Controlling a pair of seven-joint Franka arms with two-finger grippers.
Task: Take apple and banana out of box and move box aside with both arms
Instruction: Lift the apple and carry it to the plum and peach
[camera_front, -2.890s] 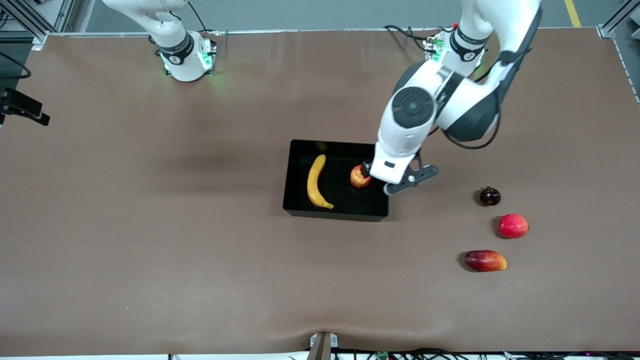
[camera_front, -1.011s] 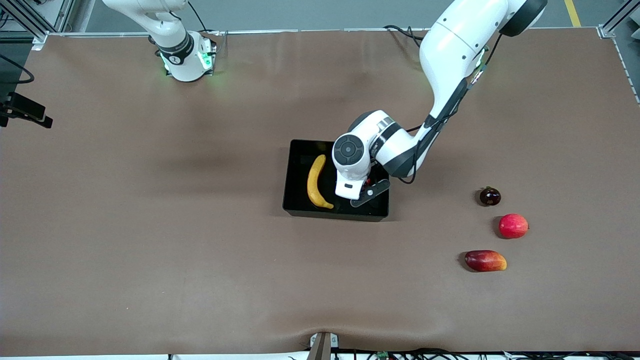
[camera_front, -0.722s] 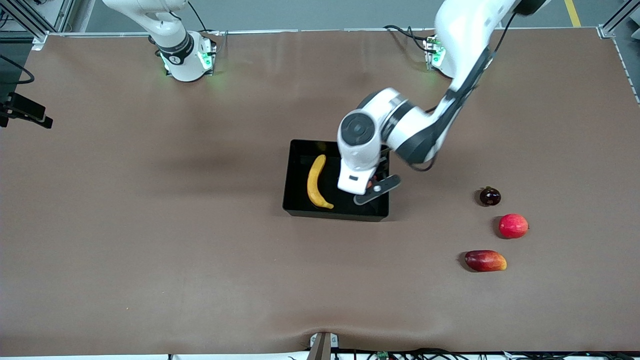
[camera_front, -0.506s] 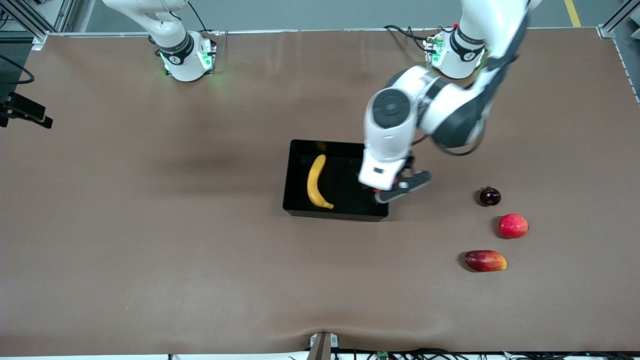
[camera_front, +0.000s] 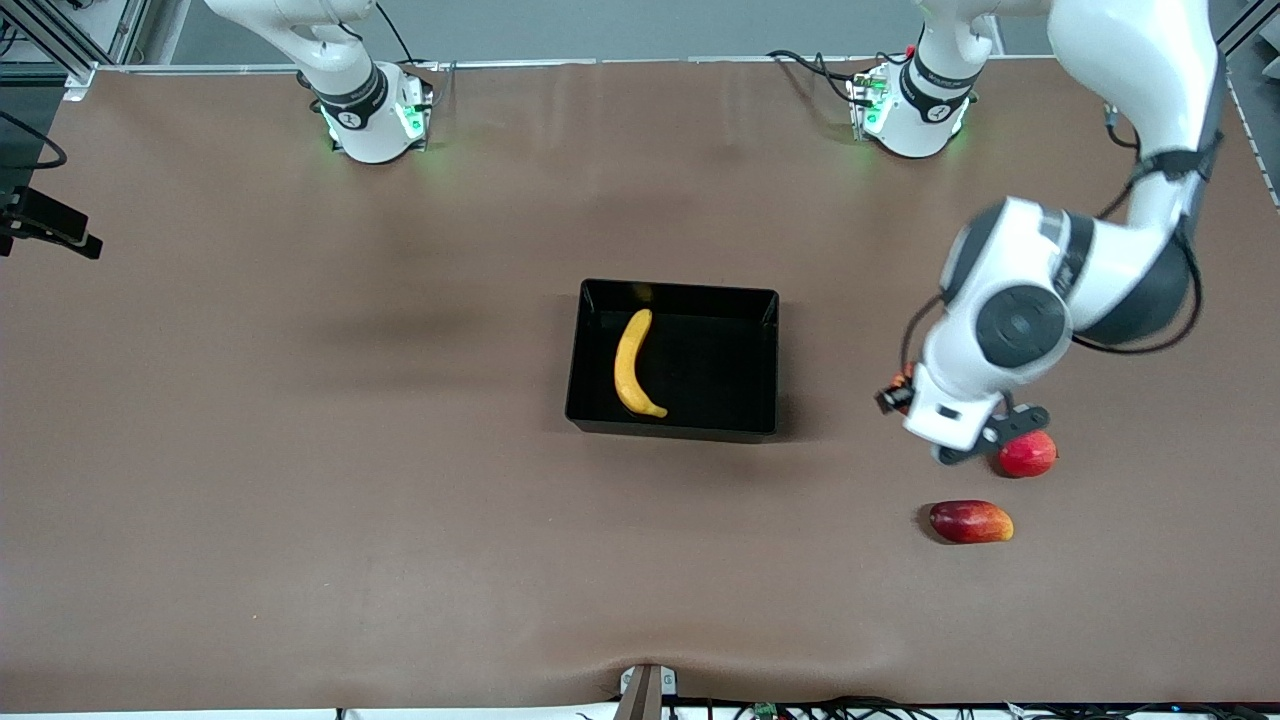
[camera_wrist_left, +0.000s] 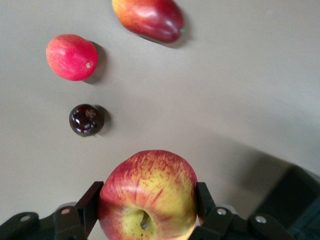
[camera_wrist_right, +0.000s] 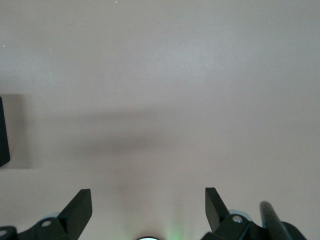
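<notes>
The black box (camera_front: 676, 431) sits mid-table with the yellow banana (camera_front: 630, 365) lying in it. My left gripper (camera_front: 985, 440) hangs over the table near the left arm's end, above a row of loose fruits. In the left wrist view the left gripper (camera_wrist_left: 147, 200) is shut on the apple (camera_wrist_left: 147, 192), red streaked with yellow, with one finger on each side. In the front view the hand hides the apple. My right gripper (camera_wrist_right: 148, 205) is open over bare table, with nothing between its fingers, and a corner of the box (camera_wrist_right: 3, 132) shows at the picture's edge.
A plain red round fruit (camera_front: 1028, 453) and a dark-red-and-orange mango (camera_front: 971, 521) lie under and beside the left hand. A small dark round fruit (camera_wrist_left: 86, 120) lies next to them. Both arms' bases show in the front view.
My left gripper reached into the box, closed on the apple, lifted it out, and swung toward the left arm's end to above the loose fruits. The banana and box stayed put.
</notes>
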